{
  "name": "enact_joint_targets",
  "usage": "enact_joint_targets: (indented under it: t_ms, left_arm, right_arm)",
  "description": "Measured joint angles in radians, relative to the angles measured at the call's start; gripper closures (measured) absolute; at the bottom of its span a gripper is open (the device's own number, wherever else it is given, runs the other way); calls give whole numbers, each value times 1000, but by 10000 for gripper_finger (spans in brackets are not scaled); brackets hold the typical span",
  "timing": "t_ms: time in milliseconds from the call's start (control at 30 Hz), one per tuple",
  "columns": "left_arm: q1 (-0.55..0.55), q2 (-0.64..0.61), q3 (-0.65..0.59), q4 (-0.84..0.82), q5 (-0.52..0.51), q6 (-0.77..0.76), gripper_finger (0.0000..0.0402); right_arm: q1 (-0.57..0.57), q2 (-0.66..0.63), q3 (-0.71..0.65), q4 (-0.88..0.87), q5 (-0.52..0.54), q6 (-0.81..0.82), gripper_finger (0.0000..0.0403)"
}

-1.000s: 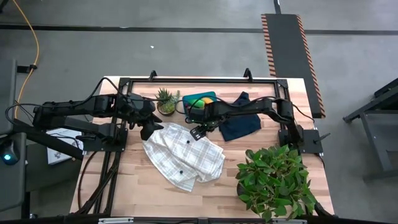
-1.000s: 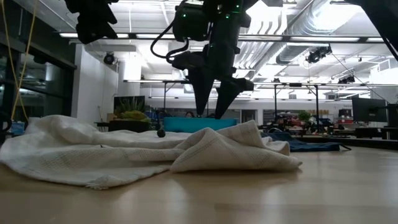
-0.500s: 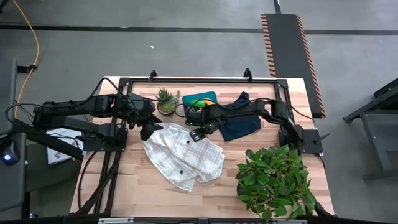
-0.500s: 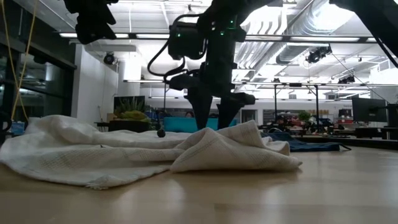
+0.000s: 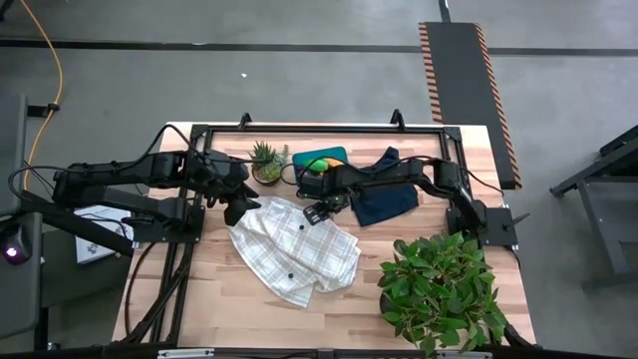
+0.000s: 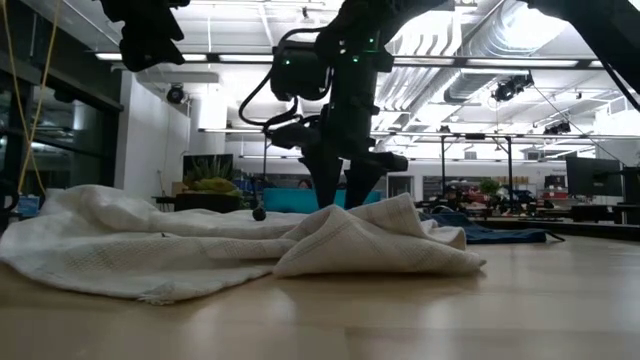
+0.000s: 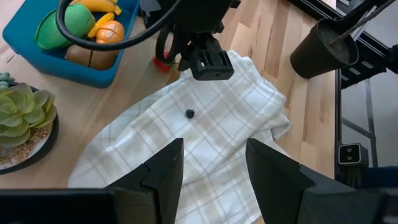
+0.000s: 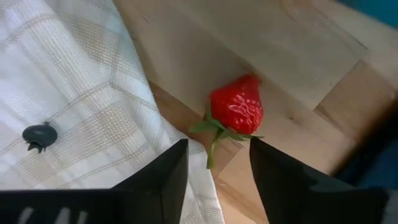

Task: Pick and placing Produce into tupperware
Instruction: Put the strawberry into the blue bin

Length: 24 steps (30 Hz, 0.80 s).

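The teal tupperware (image 5: 324,158) sits at the far side of the table and holds a banana, a green, an orange and brown pieces (image 7: 93,37). A red strawberry (image 8: 236,106) lies on the wood beside the far edge of the white plaid cloth (image 5: 294,249). A tiny dark berry (image 8: 38,135) rests on that cloth. My right gripper (image 8: 214,186) hangs open just above the strawberry, pointing down, with a finger on either side of it (image 6: 345,190). My left gripper (image 7: 214,177) waits open above the cloth's left part (image 5: 239,206).
A small spiky potted plant (image 5: 266,163) stands left of the tupperware. A dark navy cloth (image 5: 386,199) lies right of it, under the right arm. A big leafy plant (image 5: 439,289) fills the near right corner. Bare wood shows at the near left.
My right gripper has come down toward the table at the cloth's far edge, over the strawberry. The cloth, the produce and the left arm have stayed still.
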<state>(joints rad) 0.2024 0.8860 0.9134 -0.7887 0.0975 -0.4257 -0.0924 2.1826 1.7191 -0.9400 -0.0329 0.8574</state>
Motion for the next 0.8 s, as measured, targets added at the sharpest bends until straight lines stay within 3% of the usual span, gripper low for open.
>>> enact_joint_targets:
  t_ms: [800]
  left_arm:
    - [0, 0, 0, 0, 0, 1, 238]
  right_arm:
    - [-5, 0, 0, -1, -3, -28, 339]
